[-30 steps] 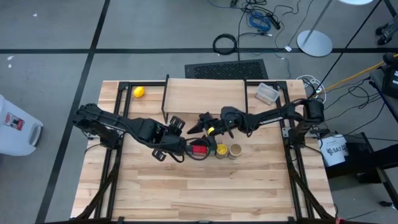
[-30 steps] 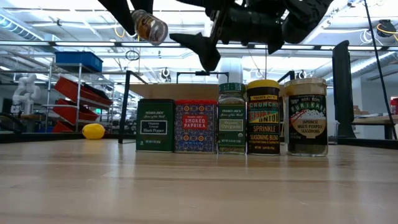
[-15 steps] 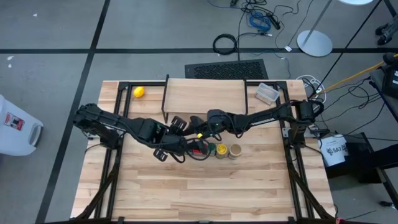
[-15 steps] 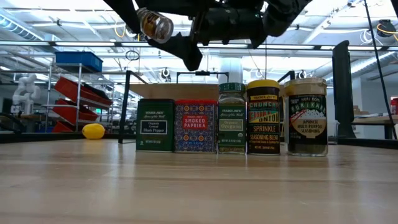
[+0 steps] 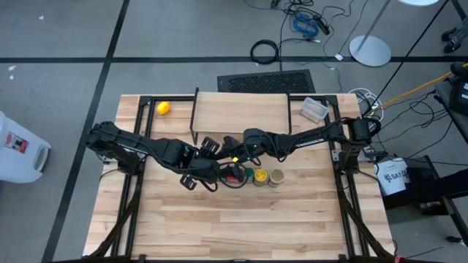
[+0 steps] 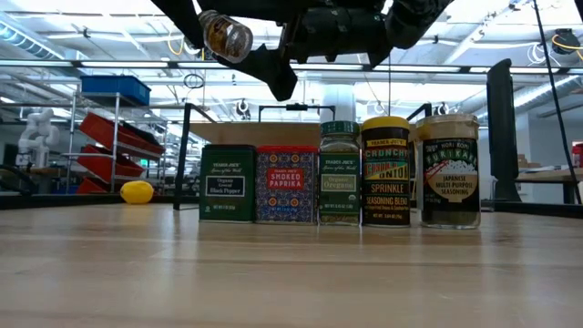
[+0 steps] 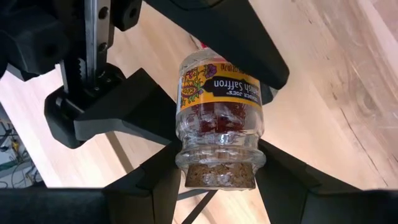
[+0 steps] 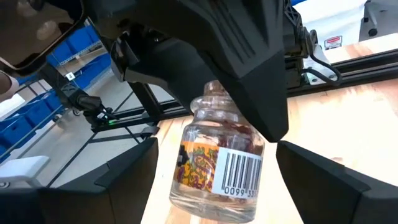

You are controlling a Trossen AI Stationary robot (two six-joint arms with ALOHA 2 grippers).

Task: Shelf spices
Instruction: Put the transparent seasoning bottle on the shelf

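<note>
The left gripper [image 7: 214, 177] was closed on the neck and cork end of a small saffron jar [image 7: 219, 118], holding it in the air above the row of spices, tilted with its base toward the right arm. From table height the jar [image 6: 223, 35] hung well above the green tin [image 6: 228, 183], clear of everything on the table. The right gripper [image 8: 214, 180] had its fingers [image 8: 121, 180] spread wide on either side of the jar's base [image 8: 214, 177], one to each side and not pressing on the glass. From above, the two grippers met near the middle of the table [image 5: 248, 219], just in front of the shelf [image 5: 241, 113], the left gripper [image 5: 207, 150] reaching in from one side and the right gripper [image 5: 232, 146] from the other. On the table stood a line of five spices: the green tin, a red paprika tin [image 6: 287, 185], a green-lidded jar [image 6: 339, 173], a yellow-lidded jar [image 6: 385, 171] and a tan-topped jar [image 6: 448, 170], each touching or just beside its neighbour. The shelf's wooden top carried none of them. A yellow ball [image 5: 163, 108] lay near the far left corner of the table, and a clear tub [image 5: 314, 109] sat beside the shelf's right end.
</note>
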